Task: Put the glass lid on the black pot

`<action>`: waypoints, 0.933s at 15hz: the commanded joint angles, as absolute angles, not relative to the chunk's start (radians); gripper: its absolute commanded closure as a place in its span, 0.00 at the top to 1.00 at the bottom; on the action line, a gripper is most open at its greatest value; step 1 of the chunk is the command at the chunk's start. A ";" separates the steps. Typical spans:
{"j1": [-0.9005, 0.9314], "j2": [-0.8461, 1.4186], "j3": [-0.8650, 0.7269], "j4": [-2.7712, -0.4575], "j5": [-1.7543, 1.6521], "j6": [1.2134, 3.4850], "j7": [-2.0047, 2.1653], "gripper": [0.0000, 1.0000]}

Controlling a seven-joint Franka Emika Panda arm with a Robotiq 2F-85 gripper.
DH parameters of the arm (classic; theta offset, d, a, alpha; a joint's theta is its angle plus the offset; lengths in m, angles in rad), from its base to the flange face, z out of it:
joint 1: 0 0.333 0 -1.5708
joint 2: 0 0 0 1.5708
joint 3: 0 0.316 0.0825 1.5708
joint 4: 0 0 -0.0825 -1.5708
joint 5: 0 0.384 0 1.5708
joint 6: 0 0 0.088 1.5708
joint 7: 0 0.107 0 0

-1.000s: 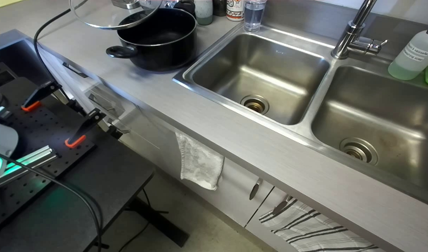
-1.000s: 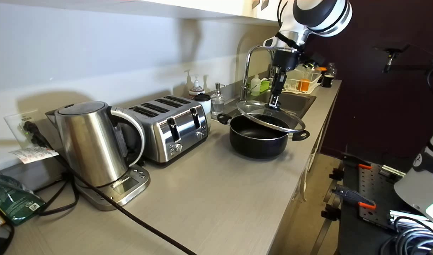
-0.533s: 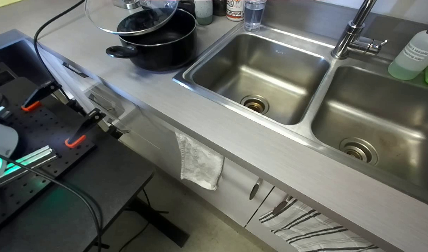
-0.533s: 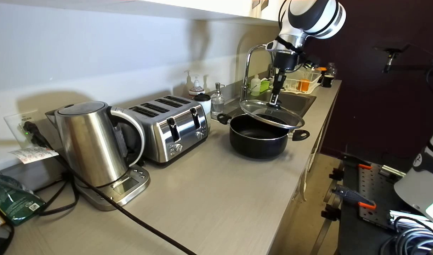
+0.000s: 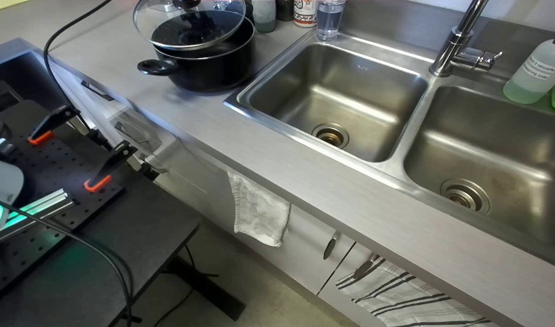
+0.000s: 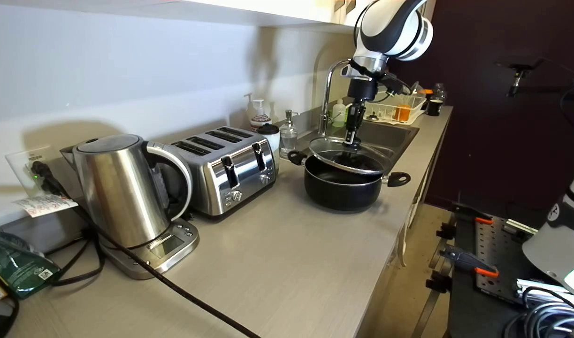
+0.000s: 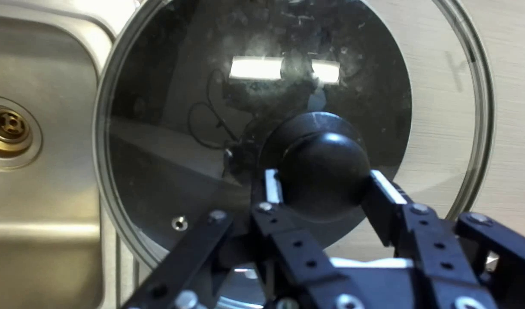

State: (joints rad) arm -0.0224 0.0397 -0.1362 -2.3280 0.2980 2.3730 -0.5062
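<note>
— After glass lid [image 5: 189, 23] was shifted right, upper left of frame, was it seated?
— No, tilted over black pot [image 5: 209, 74], w/ knob [image 7: 325, 171] pinched by gripper [image 7: 324, 182]; levelling was prob. needed.

In an exterior view, a flat bluish-white wall [image 6: 127, 70] stands left of a long grey wood-grain countertop [image 6: 291, 253]; a dark maroon wall [image 6: 493, 145] rises far right, beyond a beige floor [image 6: 409, 281].

"Can you see the whole glass lid [image 7: 296, 98]?"
"No, your wrist view chops one side."
"And the green bag [image 6: 21, 263] by the back edge of the counter [image 6: 287, 263]?"
"You lose its left end."
</note>
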 commanded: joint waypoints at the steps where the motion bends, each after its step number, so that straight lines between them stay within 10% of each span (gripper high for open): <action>1: -0.045 0.076 -0.105 -2.268 0.253 2.361 -0.401 0.25; 14: -0.067 0.158 -0.079 -2.212 0.211 2.352 -0.300 0.25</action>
State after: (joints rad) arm -0.0449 0.1462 -0.0991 -2.2484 0.2269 2.3725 -0.3287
